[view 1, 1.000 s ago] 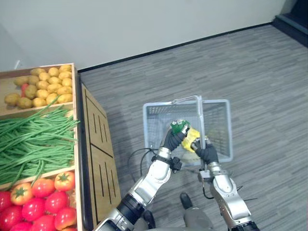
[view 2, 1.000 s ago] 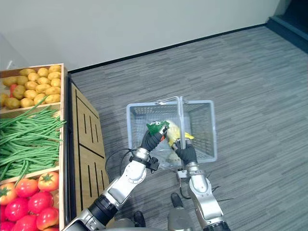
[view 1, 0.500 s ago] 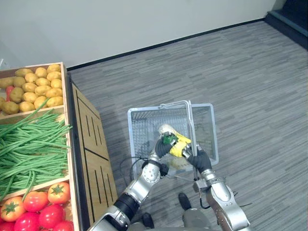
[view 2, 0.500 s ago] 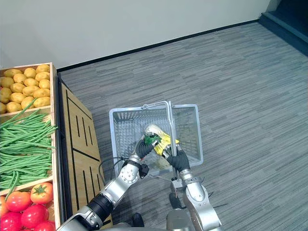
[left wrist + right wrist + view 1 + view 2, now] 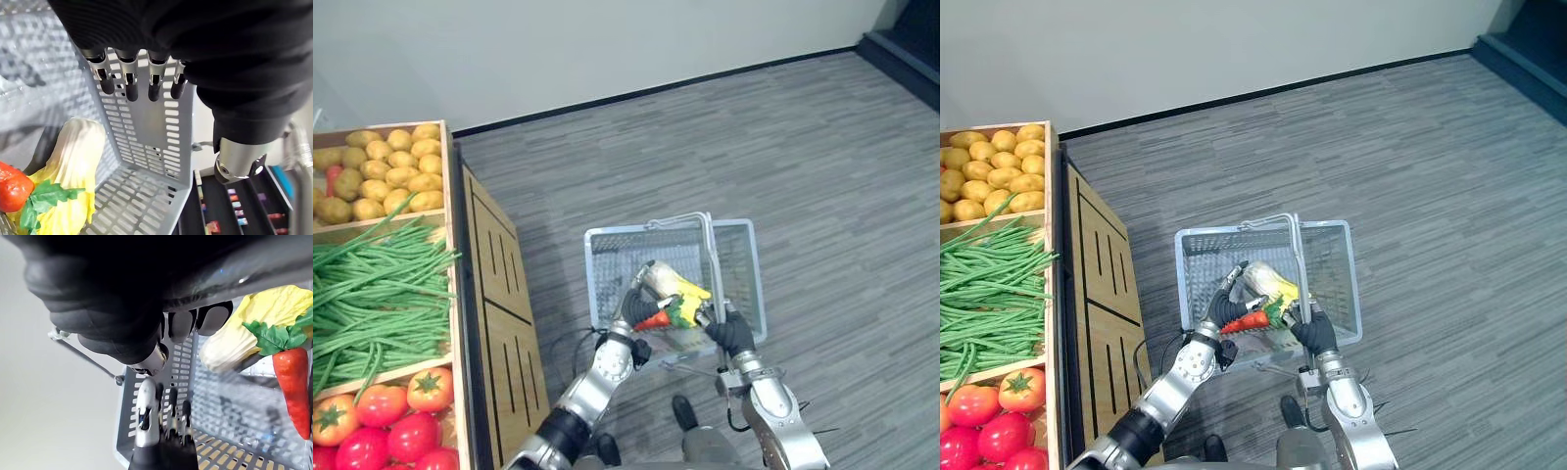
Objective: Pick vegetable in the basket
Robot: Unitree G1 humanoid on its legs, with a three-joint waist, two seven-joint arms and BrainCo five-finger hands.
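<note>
1. The left hand (image 5: 639, 304) reaches in over the near left edge of the grey plastic basket (image 5: 749, 274). In the left wrist view its fingers (image 5: 128, 83) hang straight in a row above the basket's slotted wall and grasp nothing.
2. The right hand (image 5: 732, 333) is at the near right edge of the basket. It is clenched round the near end of the basket's metal handle (image 5: 713, 259), with the dark fingertips (image 5: 182, 325) curled over the bar.
3. The handle stands upright and spans the basket from the far rim to the near rim.
4. The carrot (image 5: 655, 319) lies inside the basket near its near wall, just beside the left hand. It is orange-red with green leaves (image 5: 45, 195) at one end. The left wrist view shows it apart from the fingers.
5. A pale yellow cabbage (image 5: 672, 284) also lies in the basket. The carrot's leafy end rests against it.
6. The straight fingers of the left hand also appear in the right wrist view (image 5: 161, 428), against the basket wall.
7. A wooden stand (image 5: 504, 294) is on the robot's left, well apart from the basket. It holds three sections:
   - potatoes (image 5: 386, 176) at the far end;
   - green beans (image 5: 372, 294) in the middle;
   - tomatoes (image 5: 382, 431) at the near end.
8. The floor (image 5: 803, 147) around the basket is grey carpet and meets a plain light wall (image 5: 607, 39) at the far side.
</note>
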